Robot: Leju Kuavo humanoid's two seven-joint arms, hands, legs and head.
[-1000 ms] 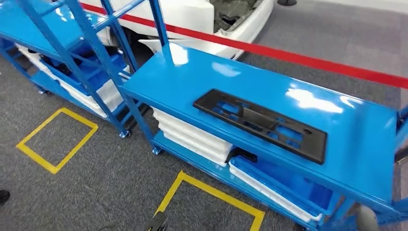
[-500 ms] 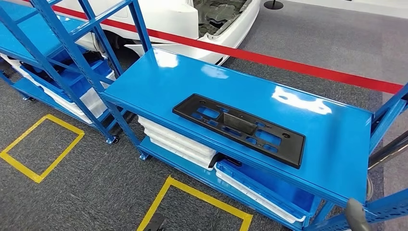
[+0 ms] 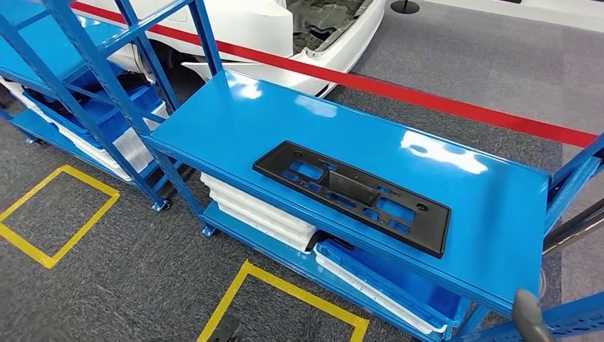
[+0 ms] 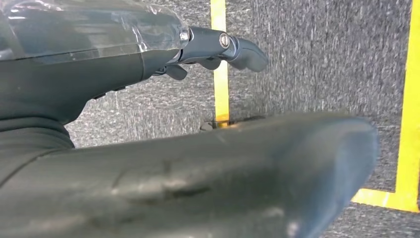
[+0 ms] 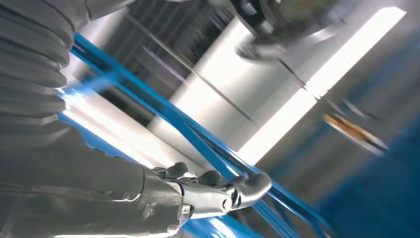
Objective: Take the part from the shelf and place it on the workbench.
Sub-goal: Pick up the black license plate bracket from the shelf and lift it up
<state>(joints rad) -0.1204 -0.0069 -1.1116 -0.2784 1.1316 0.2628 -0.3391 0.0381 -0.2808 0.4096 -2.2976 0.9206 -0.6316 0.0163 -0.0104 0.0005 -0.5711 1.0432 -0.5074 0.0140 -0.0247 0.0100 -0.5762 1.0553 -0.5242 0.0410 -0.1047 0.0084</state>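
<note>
Black part (image 3: 352, 194) already lies mid-frame on the blue workbench (image 3: 242, 117) — left hand (image 4: 208, 47) and right hand (image 5: 218, 191) hold nothing, fingers loosely apart.

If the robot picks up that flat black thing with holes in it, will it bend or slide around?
The black part looks like moulded plastic, so probably stiff and fairly light. It is long and thin with many cutouts, so it might flex a little if lifted by one end. The blue shelf top is glossy, so it may slide easily when pushed.
</note>
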